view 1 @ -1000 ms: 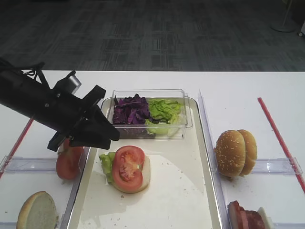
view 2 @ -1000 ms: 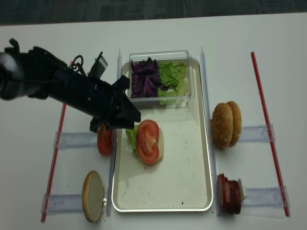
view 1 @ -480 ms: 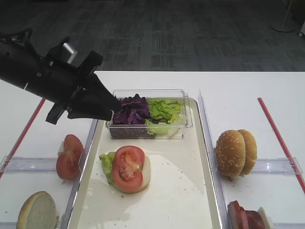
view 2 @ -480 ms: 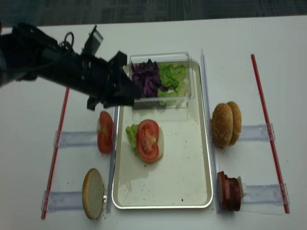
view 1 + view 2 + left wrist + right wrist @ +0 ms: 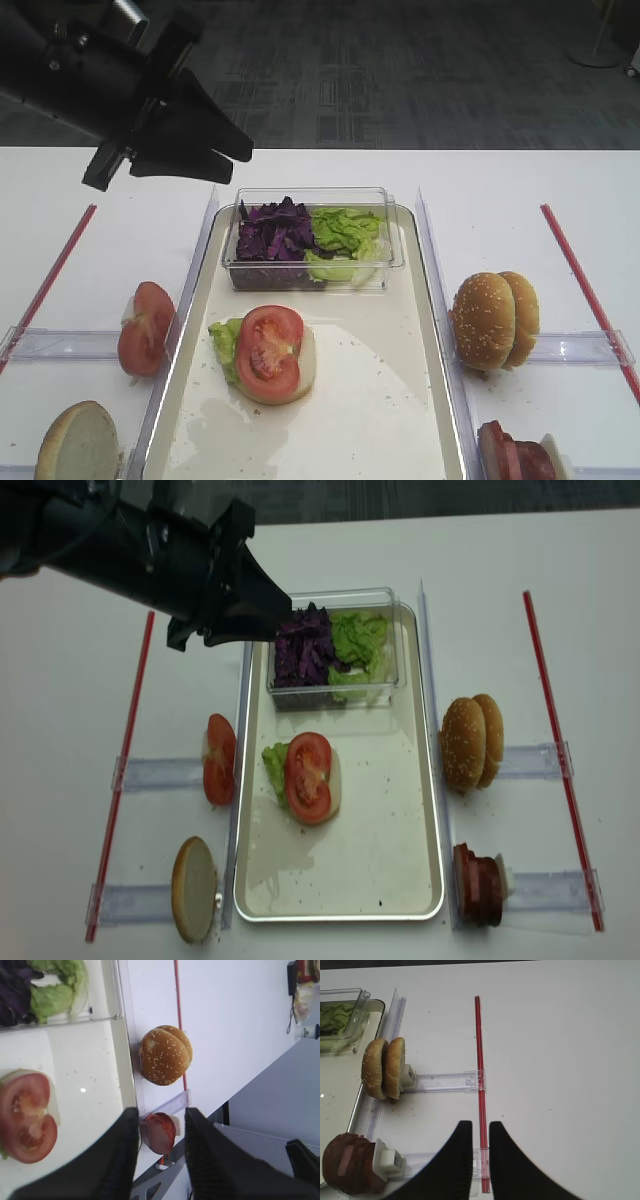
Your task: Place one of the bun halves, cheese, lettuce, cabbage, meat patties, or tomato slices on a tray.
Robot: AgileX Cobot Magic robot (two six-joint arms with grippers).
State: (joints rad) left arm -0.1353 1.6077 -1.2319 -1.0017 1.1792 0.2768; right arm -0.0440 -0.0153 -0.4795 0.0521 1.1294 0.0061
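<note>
On the tray (image 5: 400, 400) (image 5: 380, 860) lies a pale bun half with lettuce and a tomato slice (image 5: 268, 350) (image 5: 308, 775) on top. More tomato slices (image 5: 145, 328) stand left of the tray, with a cut bun half (image 5: 78, 440) in front of them. Sesame bun halves (image 5: 495, 320) (image 5: 382, 1067) and meat patties (image 5: 478, 885) (image 5: 160, 1132) are on the right. A clear box holds cabbage (image 5: 275, 232) and lettuce (image 5: 345, 235). Cheese is out of view. My left gripper (image 5: 235, 150) (image 5: 159, 1120) hangs open and empty above the box's left end. My right gripper (image 5: 480, 1132) shows a narrow empty gap.
Red strips (image 5: 585, 290) (image 5: 125, 750) run down both sides of the white table. Clear plastic holders (image 5: 60, 345) (image 5: 445, 1081) carry the food beside the tray. The table's far edge meets dark carpet (image 5: 400, 70). The clear box (image 5: 400, 640) fills the tray's far end.
My left arm has lifted and drawn back from over the tomato slices by the tray's left rim to high above the box's left end. The food has not moved.
</note>
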